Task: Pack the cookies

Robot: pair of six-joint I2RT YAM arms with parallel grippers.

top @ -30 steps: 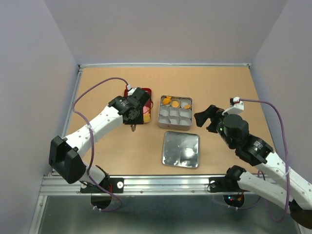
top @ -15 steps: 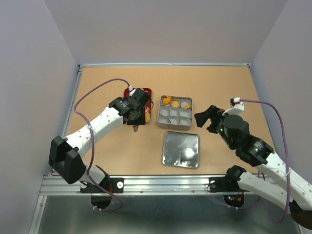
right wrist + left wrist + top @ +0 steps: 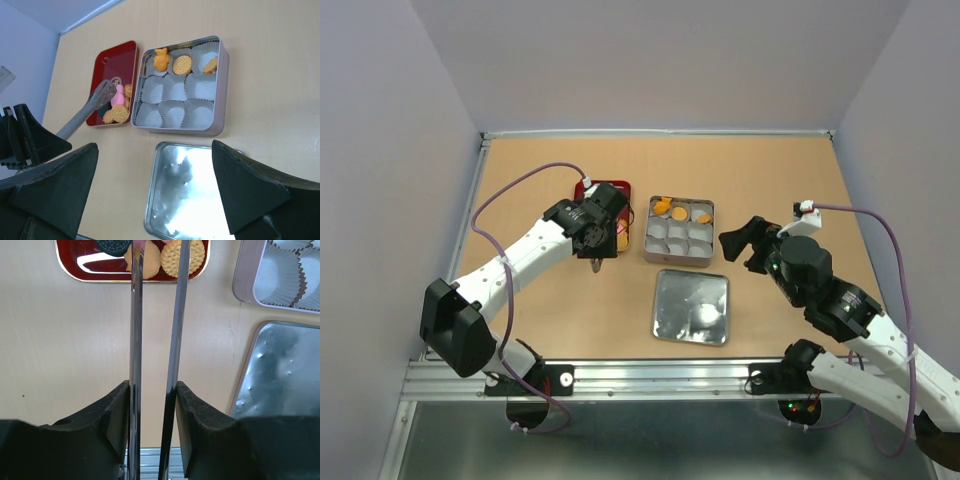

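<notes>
Tongs (image 3: 134, 315) clamped in left fingers (image 3: 120, 410) — tips over cookies (image 3: 187, 257) in red tray (image 3: 75, 250); right fingers (image 3: 740, 245) wide open, empty.

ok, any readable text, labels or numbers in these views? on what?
None readable.
Red tray: small round emblem on its floor, too small to read.
Cookies: embossed dots only, no lettering legible.
Tin, tin lid, tongs: no markings visible.
</notes>
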